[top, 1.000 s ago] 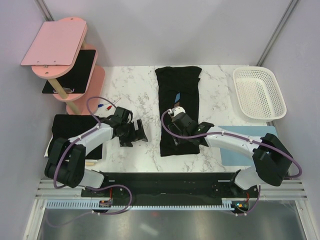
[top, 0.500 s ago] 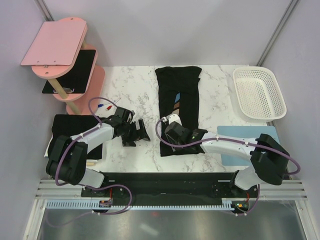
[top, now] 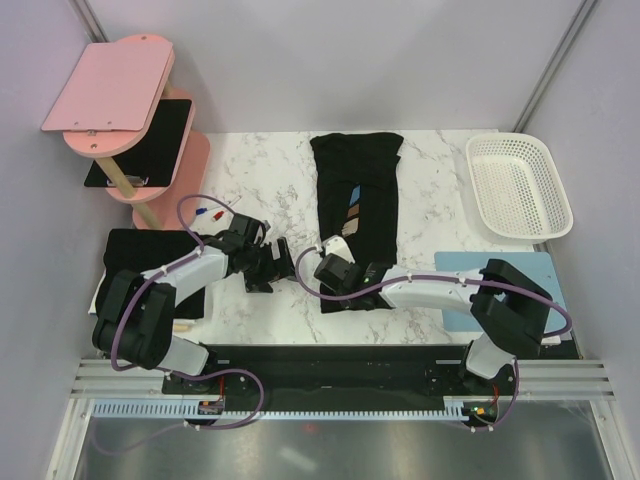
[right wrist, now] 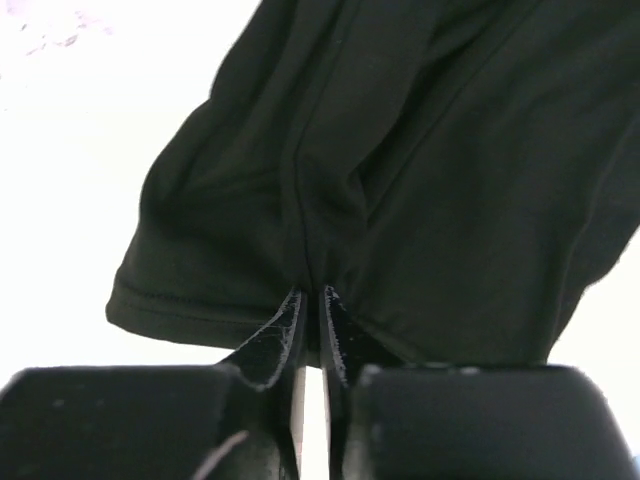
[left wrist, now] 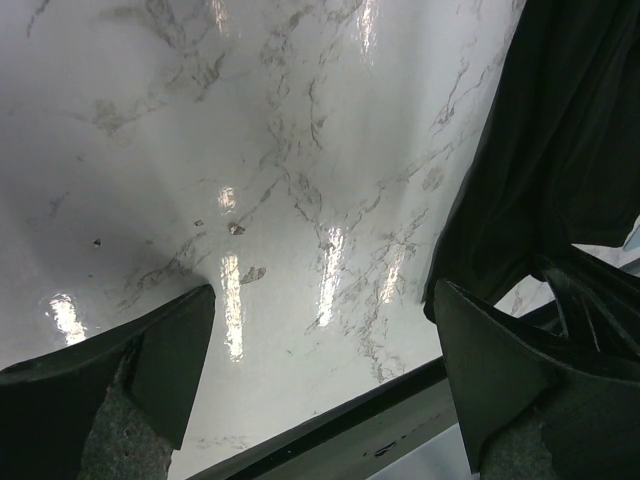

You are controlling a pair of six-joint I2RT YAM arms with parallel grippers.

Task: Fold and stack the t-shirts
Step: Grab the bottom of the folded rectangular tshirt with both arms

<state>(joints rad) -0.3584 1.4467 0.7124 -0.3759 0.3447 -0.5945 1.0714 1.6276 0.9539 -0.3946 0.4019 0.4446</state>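
A long black t-shirt [top: 365, 190] with a blue and tan chest print lies folded lengthwise on the marble table [top: 270, 180]. My right gripper [top: 331, 272] is at its near left corner. In the right wrist view the jaws [right wrist: 312, 292] are pinched shut on the hem of the t-shirt [right wrist: 400, 150]. My left gripper [top: 274, 264] hovers just left of that corner, open. In its wrist view the left gripper [left wrist: 322, 300] has only marble between its fingers, and the t-shirt [left wrist: 560, 150] sits at the right. A second black t-shirt [top: 145, 258] lies folded at the far left.
A white basket [top: 520, 185] stands at the back right. A light blue mat [top: 500, 290] lies under the right arm. A pink shelf stand [top: 110, 90] holding a black board [top: 150, 140] rises at the back left. Two pens [top: 210, 213] lie nearby.
My right gripper slid toward the near left corner of the long t-shirt and closed on its hem. The left gripper stayed open and shifted only slightly.
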